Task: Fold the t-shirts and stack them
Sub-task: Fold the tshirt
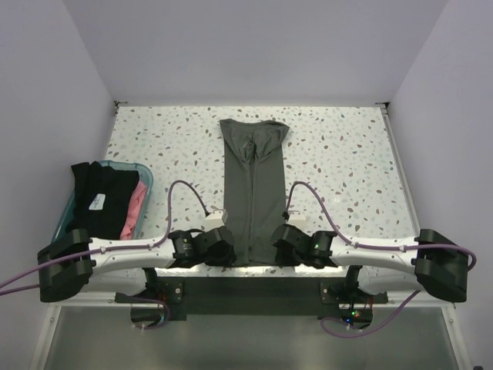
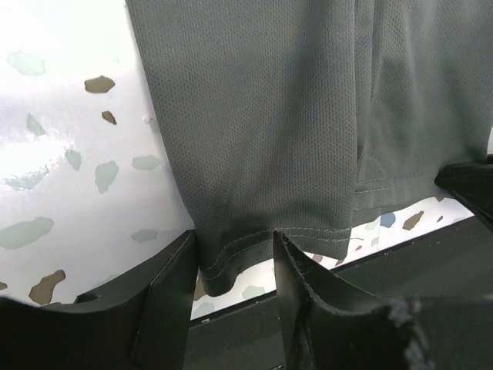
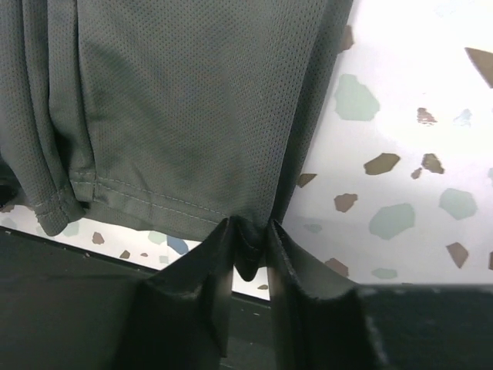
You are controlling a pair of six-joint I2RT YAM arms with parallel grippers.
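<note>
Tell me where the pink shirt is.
Top view, left side: the pink shirt sits in the teal tub at the left edge of the table, right of the black shirt.

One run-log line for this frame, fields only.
olive-green t-shirt: long folded strip on table | left gripper: open astride hem | right gripper: shut on hem | black t-shirt, pink t-shirt: in teal tub

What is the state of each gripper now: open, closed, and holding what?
Left gripper: open, with the hem of the olive-green t-shirt loose between its fingers.
Right gripper: closed on the other hem corner of the same shirt.
</note>
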